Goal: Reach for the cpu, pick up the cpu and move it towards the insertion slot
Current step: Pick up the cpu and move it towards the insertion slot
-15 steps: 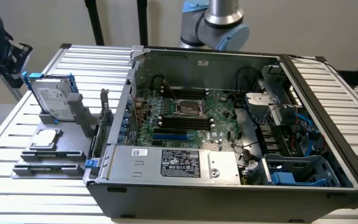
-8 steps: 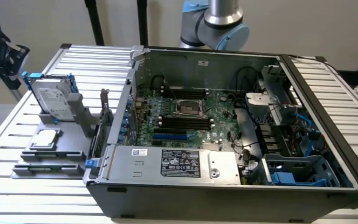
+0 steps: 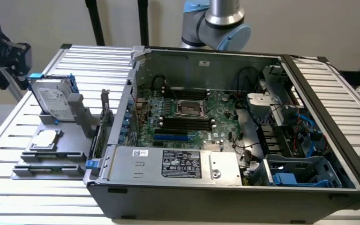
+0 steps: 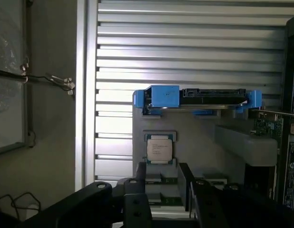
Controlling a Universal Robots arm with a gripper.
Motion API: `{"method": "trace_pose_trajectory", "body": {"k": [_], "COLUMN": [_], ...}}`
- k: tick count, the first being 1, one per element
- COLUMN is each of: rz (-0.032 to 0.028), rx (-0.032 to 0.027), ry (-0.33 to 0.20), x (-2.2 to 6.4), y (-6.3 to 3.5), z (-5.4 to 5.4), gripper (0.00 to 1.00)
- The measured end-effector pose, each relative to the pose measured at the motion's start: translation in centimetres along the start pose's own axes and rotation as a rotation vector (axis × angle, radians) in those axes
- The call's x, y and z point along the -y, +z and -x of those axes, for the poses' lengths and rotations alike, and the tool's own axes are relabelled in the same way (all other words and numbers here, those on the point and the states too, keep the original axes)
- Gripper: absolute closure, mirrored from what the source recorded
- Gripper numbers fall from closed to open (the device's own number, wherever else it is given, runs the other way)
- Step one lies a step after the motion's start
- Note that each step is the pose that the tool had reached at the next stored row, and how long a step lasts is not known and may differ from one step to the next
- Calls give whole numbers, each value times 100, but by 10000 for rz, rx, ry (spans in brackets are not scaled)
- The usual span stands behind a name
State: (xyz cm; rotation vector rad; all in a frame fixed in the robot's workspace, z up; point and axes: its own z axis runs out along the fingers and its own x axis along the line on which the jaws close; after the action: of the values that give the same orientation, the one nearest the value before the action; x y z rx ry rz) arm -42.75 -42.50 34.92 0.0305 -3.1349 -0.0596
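Observation:
The cpu [image 3: 45,139] is a small silver square chip lying flat on a grey holder [image 3: 42,161] left of the computer case. In the wrist view the cpu [image 4: 160,148] lies just beyond my gripper [image 4: 162,183]. The two dark fingers [image 4: 141,176] stand apart with nothing between them, above the holder and clear of the chip. The insertion slot [image 3: 189,108], a silver-framed square socket with a dark centre, sits on the motherboard inside the open case.
A silver hard drive [image 3: 52,98] with blue brackets [image 4: 159,96] stands in the holder beyond the cpu. The open case [image 3: 230,187] is on a slatted metal table [image 3: 17,117]. Black equipment [image 3: 2,51] stands at the exterior view's left edge.

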Motion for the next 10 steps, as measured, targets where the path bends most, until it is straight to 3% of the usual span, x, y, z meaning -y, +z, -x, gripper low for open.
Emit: {"method": "trace_pose_trajectory", "body": {"k": [2,3,5,6,10], "rz": [0,0,0,0,0], "rx": [1,1,0,0,0], "ry": [0,0,0,-1,-3], "x": [1,1,2,3,6], "y": [15,25,58,77,149], "z": [0,0,4,8,25], "gripper": [53,41,41,35,35]}}
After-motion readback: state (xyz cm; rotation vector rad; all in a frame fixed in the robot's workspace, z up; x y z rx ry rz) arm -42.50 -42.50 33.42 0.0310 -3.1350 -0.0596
